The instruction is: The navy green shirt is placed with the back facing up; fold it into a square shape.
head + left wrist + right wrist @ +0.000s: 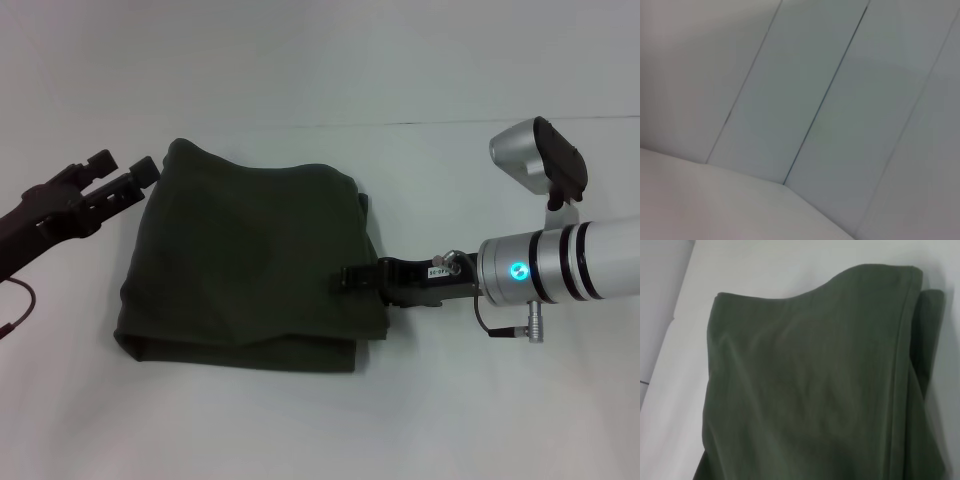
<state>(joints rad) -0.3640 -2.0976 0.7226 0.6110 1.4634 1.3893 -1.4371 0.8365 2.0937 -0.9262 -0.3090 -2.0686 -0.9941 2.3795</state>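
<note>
The dark olive-green cotton T-shirt (250,260) lies around the middle of the white table (300,420), already folded into a compact, roughly square bundle of several layers. No sleeves or collar stick out, and no lettering shows. I'd judge the fold essentially done; what's left is squaring it up. The near edge sags at the left corner, and the right side shows stacked layers that don't line up flush.

Right gripper (352,278) sits at the bundle's right edge, low over the table, with its tip on or over the cloth. Can't tell whether the jaws are clenched on the fabric or released. Left gripper (125,175) is off the bundle's far-left corner, just beside it and tilted up. Its jaws look parted and grasp nothing, though whether a finger touches the cloth is unclear.

View differences: the head view gives the whole outline and both arms. The right wrist view shows only cloth up close: a hemmed edge, an under-layer poking out past it and light wrinkles across the top layer, but no fingers. The left wrist view shows only pale wall panels and bare surface, with no shirt in it.
</note>
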